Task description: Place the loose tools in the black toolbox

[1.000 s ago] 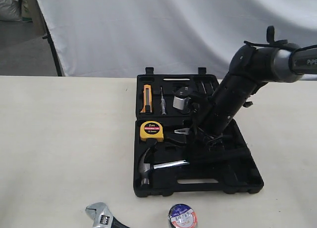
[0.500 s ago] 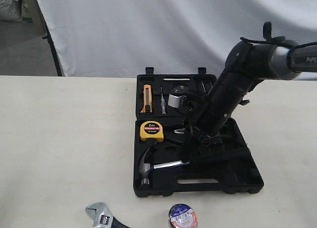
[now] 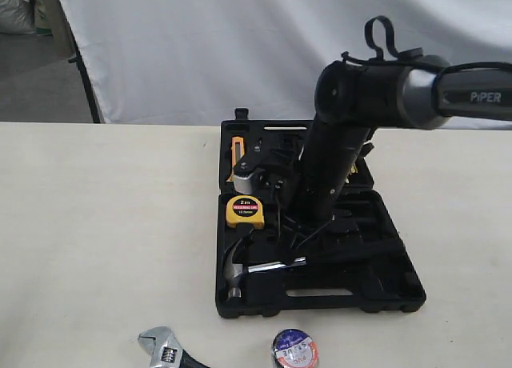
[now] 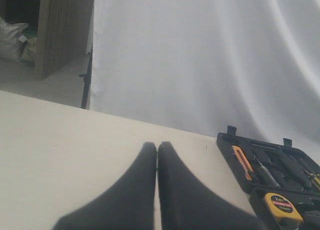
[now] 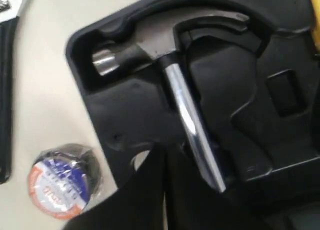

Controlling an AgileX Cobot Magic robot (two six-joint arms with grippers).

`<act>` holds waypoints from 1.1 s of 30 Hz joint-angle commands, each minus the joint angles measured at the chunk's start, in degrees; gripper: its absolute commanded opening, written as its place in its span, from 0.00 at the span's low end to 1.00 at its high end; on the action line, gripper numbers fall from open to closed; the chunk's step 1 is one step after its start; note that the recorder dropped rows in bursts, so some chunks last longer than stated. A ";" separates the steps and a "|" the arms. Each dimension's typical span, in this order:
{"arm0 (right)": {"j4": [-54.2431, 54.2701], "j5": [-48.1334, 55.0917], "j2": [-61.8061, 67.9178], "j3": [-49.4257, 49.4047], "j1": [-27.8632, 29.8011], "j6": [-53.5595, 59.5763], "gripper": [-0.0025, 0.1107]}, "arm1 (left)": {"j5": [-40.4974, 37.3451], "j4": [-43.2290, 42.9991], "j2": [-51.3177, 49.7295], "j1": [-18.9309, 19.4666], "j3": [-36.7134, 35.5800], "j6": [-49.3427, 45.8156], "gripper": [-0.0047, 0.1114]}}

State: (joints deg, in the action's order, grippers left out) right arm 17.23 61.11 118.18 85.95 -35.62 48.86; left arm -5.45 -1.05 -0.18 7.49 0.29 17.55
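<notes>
1. R tool (image 5: 163, 157): fingers pressed together, nothing betw. them. It hangs over the toolbox (image 3: 384, 282), which lies open on the tabletop (image 3: 104, 224).
2. Hammer (image 5: 189, 112): lies in its recess in the box, right ahead of R tool's tips. Shiny shaft runs just beside the tips, head further out twd the box corner. Whether tips touch the shaft: can't tell.
3. Tape roll (image 5: 59, 184): flat on the tabletop outside the box, off to one side of R tool, near the box edge but apart from it.
4. Wrench (image 3: 166, 348): also on the tabletop outside the box, further from R tool than the roll. Partly cut off by the exterior view's edge.
5. L tool (image 4: 157, 149): fingers pressed together, empty, above bare tabletop. The box sits well off to its side.
6. Tape measure (image 3: 245, 211): yellow, in the box next to the hammer's claw, close by the R arm.
</notes>
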 commanded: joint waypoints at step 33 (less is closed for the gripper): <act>-1.27 -5.04 4.99 -2.78 1.51 -1.79 0.02 | 0.41 -0.25 0.18 1.45 0.15 0.27 0.05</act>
State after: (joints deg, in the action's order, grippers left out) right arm 16.90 56.68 119.99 83.25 -34.43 46.90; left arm -5.45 -1.05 -0.18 7.49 0.29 17.55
